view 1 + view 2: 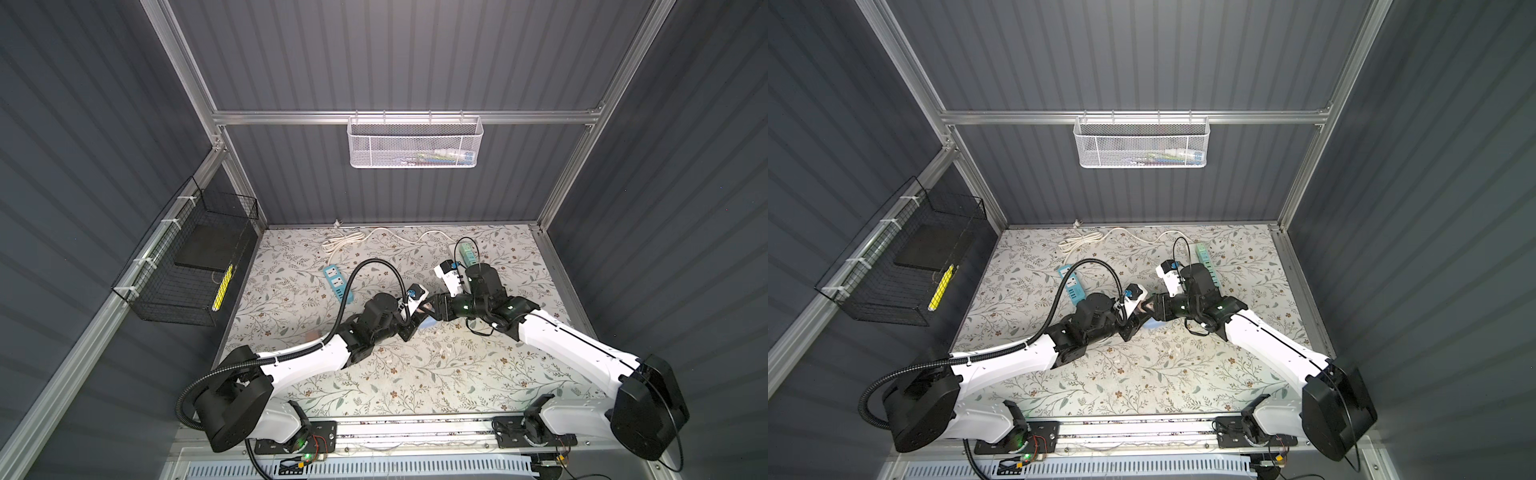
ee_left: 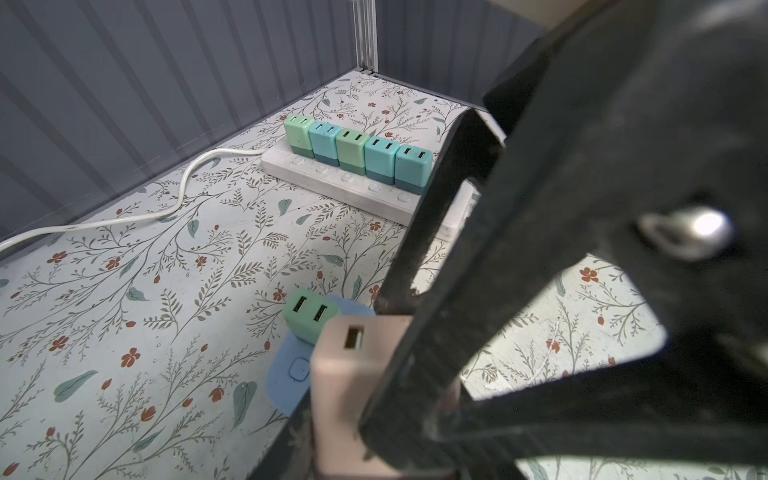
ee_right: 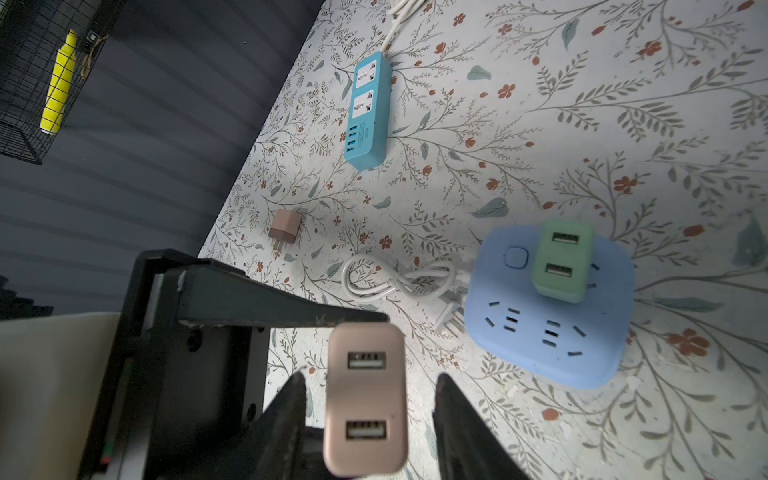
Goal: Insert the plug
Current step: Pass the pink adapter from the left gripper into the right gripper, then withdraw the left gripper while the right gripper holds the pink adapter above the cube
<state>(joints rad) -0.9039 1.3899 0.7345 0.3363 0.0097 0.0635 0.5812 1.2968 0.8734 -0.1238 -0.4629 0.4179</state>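
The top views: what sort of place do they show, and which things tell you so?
Probably a robot test cell: left arm and right arm on a base rail, grey panelled walls in an aluminium frame.

White arm links, black joints

No text, brand, number or sign can be read anywhere. The teal power strip, at about ten o'clock from the middle of the counter in both top views, bears a small printed panel beside its USB ports; its letters are too small to make out. The coloured packs in the white mesh basket on the back wall, at twelve o'clock, carry print too blurred to read.
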